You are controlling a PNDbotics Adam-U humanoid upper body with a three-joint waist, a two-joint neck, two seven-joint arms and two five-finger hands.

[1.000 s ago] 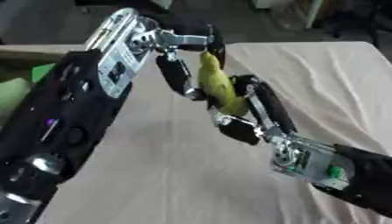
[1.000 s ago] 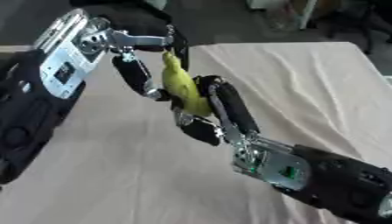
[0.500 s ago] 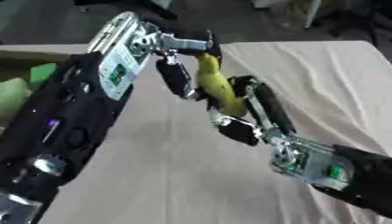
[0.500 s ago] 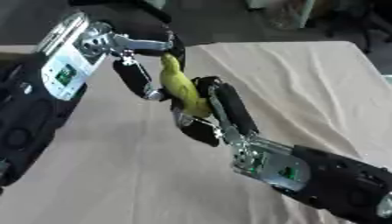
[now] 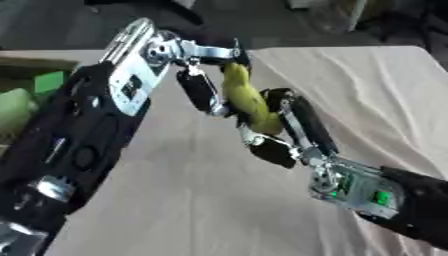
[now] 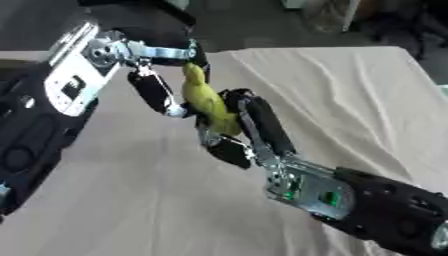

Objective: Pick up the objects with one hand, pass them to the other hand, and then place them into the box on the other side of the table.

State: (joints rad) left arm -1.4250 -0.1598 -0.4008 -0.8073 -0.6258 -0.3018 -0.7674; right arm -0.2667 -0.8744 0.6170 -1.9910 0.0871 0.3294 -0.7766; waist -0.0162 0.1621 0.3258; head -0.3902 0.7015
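Observation:
A yellow, lumpy object hangs upright in the air above the table's middle. My right hand [image 5: 289,130], coming in from the lower right, has its fingers curled round the object's lower half. My left hand [image 5: 203,75], reaching in from the left, closes its fingers and thumb on the object's upper end. Both hands touch the object at once. In the right eye view the object [image 6: 206,98] shows between the same two hands.
A beige cloth [image 5: 367,85] covers the table. At the far left edge stands a brown box with green things in it, mostly hidden behind my left forearm. Dark clutter lies beyond the table's far edge.
The two hands and the object have stayed together in nearly the same place; the left hand's fingers have settled a little closer round the object's top.

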